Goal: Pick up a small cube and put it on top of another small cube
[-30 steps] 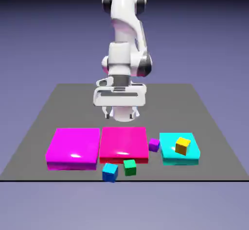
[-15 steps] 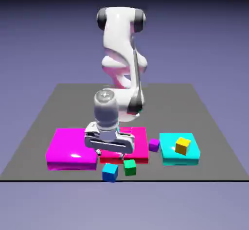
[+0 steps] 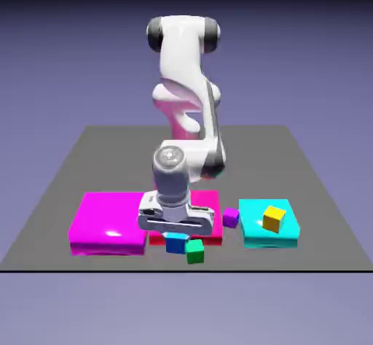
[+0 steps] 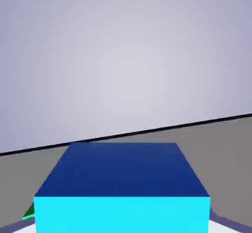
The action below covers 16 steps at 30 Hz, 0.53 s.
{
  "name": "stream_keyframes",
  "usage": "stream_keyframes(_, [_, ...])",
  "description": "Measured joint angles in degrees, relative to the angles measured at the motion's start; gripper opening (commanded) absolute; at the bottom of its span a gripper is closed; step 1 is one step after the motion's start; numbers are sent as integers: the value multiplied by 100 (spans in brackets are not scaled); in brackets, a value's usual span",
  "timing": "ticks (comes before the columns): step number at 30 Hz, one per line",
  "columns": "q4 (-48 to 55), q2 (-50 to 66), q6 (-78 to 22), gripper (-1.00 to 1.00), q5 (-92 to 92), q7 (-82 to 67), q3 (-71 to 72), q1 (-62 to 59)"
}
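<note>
Evidently, the blue cube [image 3: 176, 243] looks smooth and glossy.

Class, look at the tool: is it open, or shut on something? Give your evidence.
Shut on the blue cube. In the hand view the cube fills the space between the tool's fingertips, hiding most of them.

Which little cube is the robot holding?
The blue one: it's between the robot's fingers, while the green, purple and orange cubes aren't.

blue cube [image 3: 175, 243] (bright), apparently raised near green cube [image 3: 194, 252]
</note>
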Motion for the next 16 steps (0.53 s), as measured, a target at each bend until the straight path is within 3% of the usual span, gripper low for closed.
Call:
stream_keyframes(8, [-109,-1049,-955,-100,-782,-1485,1599,952])
stream_keyframes(12, [-433,-585,-208,-100,-1060,-1290,1485,1004])
stream_keyframes(13, [-516,-466,-18,100,-1132,-1240,1455,1017])
stream_keyframes(16, [-408,-621,-265,100,-1059,-1293,1493,1000])
